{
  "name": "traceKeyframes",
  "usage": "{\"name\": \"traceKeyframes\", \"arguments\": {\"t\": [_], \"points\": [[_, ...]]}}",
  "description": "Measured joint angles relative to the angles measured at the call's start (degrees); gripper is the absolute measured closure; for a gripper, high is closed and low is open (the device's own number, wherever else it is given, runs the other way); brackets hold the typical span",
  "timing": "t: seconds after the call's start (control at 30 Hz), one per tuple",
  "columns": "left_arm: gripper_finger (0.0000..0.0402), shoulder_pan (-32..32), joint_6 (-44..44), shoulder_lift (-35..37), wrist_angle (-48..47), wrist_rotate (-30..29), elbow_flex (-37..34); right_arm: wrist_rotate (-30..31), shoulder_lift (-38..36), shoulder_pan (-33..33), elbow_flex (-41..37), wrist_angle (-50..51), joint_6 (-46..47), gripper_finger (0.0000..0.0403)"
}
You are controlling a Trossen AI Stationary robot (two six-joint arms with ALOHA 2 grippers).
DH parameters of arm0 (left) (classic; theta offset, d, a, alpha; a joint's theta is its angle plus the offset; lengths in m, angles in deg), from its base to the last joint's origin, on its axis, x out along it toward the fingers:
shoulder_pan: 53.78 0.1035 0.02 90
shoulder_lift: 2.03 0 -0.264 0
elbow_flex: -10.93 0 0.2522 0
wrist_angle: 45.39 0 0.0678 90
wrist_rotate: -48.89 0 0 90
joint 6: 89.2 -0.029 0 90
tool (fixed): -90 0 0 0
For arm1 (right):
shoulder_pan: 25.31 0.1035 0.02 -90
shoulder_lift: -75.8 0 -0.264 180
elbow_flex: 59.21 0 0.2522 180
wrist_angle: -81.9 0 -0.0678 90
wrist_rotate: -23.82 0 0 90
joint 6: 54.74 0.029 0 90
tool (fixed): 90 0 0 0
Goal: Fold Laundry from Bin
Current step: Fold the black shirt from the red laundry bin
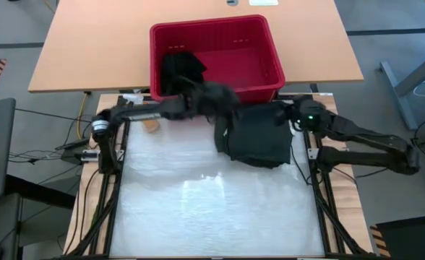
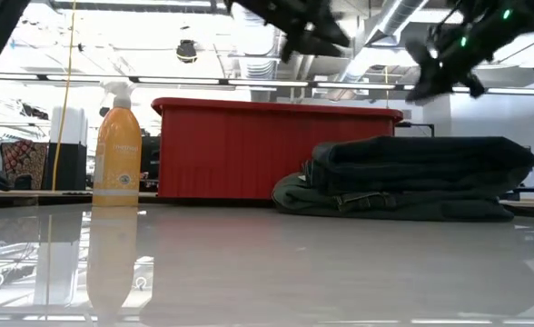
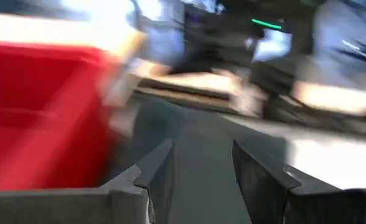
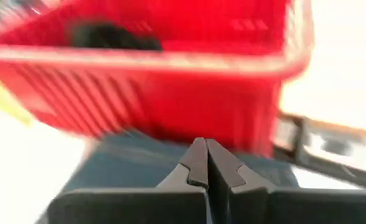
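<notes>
**A:** Judging from the overhead view, a folded stack of dark laundry point(image 1: 259, 137) sits right of centre on the work surface point(image 1: 198, 209), just in front of the red bin point(image 1: 270, 50). One more black garment point(image 1: 180, 68) lies inside the bin, at its left end, upper middle of the frame.

**B:** And the arms?

**A:** The left gripper point(image 3: 198, 177) reaches in from the left edge and hangs above the bin's near wall, close to the stack's upper left corner. Its fingers stand partly apart with nothing between them. The right gripper point(image 4: 206, 163) hovers at the stack's upper right corner, its fingers pressed together and empty.

**B:** So the step in hand?

**A:** My guess: the stack is finished and the left arm is heading for the last garment. To do it well, it should clear the bin's thick rim before it drops, then come down over the middle of the black heap with fingers spread wider, so it pinches one layer of cloth, not a bunched wad.

**B:** Any hazards?

**A:** The stack lies very near the bin wall, so a dragging sleeve could tip it. Lifting the garment high before carrying it across would help. The orange spray bottle point(image 2: 118, 145), at left in the low view, stands right by the bin's near left corner, under the left arm.
</notes>
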Motion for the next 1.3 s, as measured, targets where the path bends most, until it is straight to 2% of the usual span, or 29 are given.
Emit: {"name": "traceKeyframes", "arguments": {"t": [0.1, 0.17, 0.3, 0.43, 0.53, 0.63, 0.73, 0.9, 1.3], "points": [[0.0252, 4.86, -0.98, 4.0, -2.43, -6.37, 0.52, -0.53, -0.65, 3.77, 2.31, -3.0, 0.02, 0.0388], [0.0252, 9.21, -0.3, 5.41, -6.08, -7.85, 2.02, -0.66, -0.53, 6.17, 3.82, -4.97, 0.02, 0.0388], [0.0252, 19.34, -0.55, 4.87, -15.56, -5.94, 5.47, -0.9, 1.43, 10.77, 6.64, -6.76, 0.66, 0.0388], [0.0245, 28.53, -5.31, 2.22, -23.42, -2.86, 7.87, -0.9, 4.37, 14.4, 8.18, -6.85, 1.19, 0.0387], [0.023, 33.78, -11.34, -0.33, -25.94, 4.28, 9.19, -1.81, 6.87, 16.47, 8.26, -6.91, 2.81, 0.0387], [0.0212, 37.14, -9.14, -2.76, -25.68, 5.33, 11.38, -2.47, 9.56, 18.21, 8.23, -6.86, 5.12, 0.0387], [0.0193, 39.05, -8.13, -5.35, -25.71, 5.01, 12.96, -4.32, 12.04, 18.74, 8.26, -7.05, 7.04, 0.0387], [0.0172, 39.14, -11.9, -8.09, -28.43, 1.94, 13.64, -8.3, 15.49, 18.72, 8.26, -7.04, 9.63, 0.0384], [0.0168, 38.05, -17.47, -9.53, -35.14, -5.54, 13.42, -10.84, 17.89, 17.39, 8.28, -8.83, 10.1, 0.0382]]}}
